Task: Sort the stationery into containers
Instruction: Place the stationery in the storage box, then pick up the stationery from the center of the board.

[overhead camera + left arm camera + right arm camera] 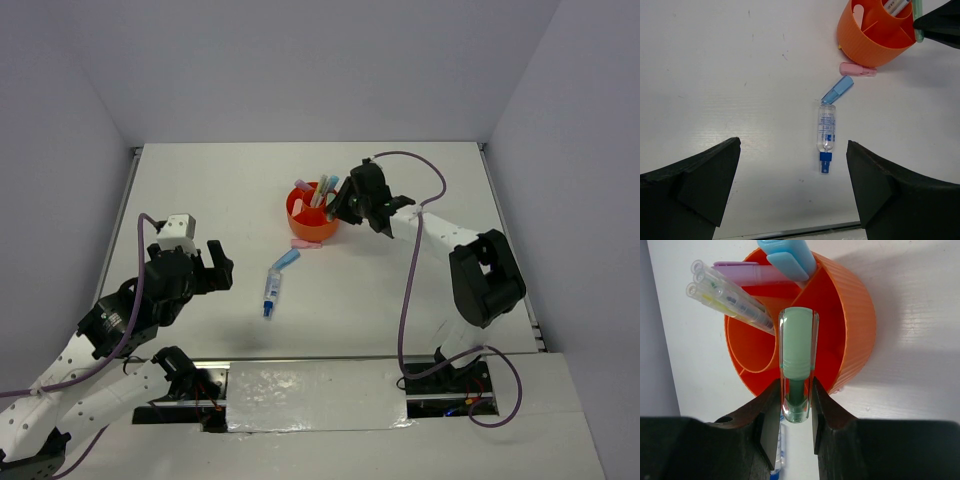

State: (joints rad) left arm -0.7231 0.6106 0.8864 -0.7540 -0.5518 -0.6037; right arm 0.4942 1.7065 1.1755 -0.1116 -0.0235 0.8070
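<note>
Right hand (796, 435) grips green highlighter (798, 355), long axis 12–6, cap over orange organizer (855, 330) at 12, prob. outer compartment. Left hand (792, 185) wide open, empty; white-blue tube (826, 131) on desk (715, 75) at its 12, nearer left arm.

Orange round organizer (855, 325): 1.
Clear-barrelled pens (735, 302), standing in it: 3.
Purple highlighter (760, 274), in it: 1.
Pale blue highlighter end (790, 260) above its rim: 1 showing.
Green highlighter (797, 350): 1.
Loose on the worktop (715, 75): 3 items, namely
- pink highlighter (857, 69): 1
- short pale blue piece (838, 89), highlighter or cap not distinguishable: 1
- white-blue tube (826, 131): 1
</note>
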